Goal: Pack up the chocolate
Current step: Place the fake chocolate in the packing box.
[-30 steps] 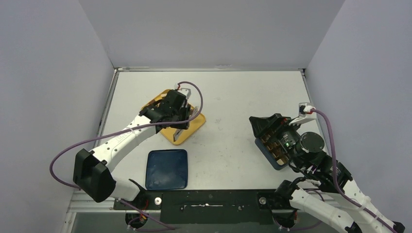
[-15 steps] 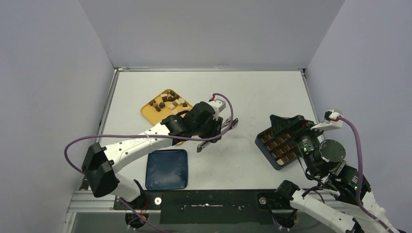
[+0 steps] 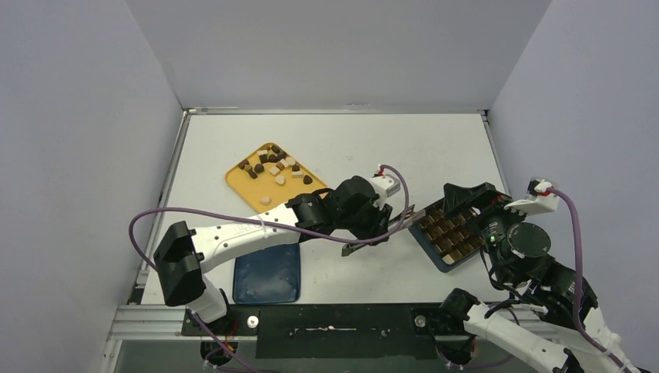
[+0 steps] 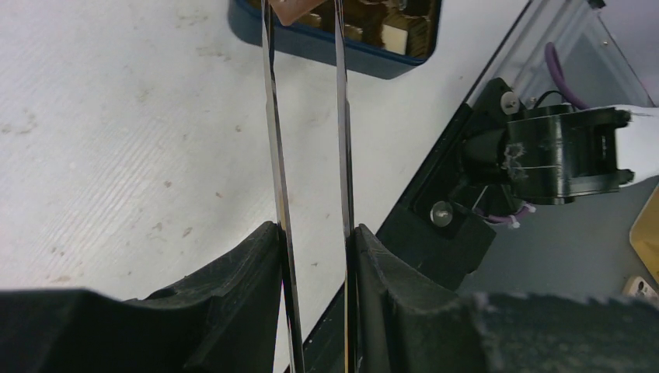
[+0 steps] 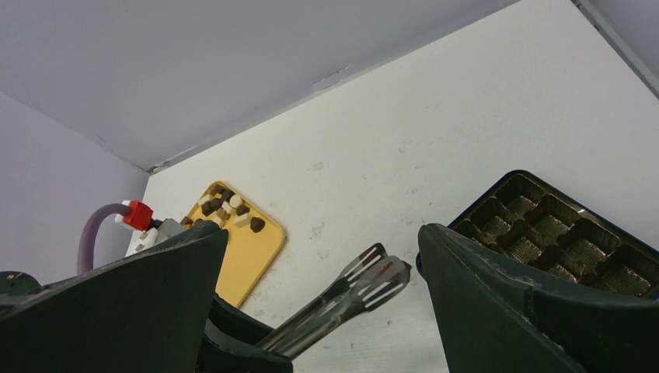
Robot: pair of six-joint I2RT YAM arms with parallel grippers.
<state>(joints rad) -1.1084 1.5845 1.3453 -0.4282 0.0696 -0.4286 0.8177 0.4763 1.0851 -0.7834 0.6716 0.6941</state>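
Several small dark brown, light brown and cream pieces of chocolate lie on a yellow tray, which the right wrist view shows too. My left gripper is shut on long metal tongs. The tong tips pinch one brown piece at the left rim of the dark blue box, whose brown compartments show. My right gripper stands open over the box's far end, with nothing between its fingers.
A dark blue lid lies flat near the front edge, below the left arm. A black rail runs along the table's near edge, and grey walls close in the back and both sides.
My left arm has swung right from the yellow tray to the box, carrying the tongs. The right gripper has shifted a little right and stayed open.
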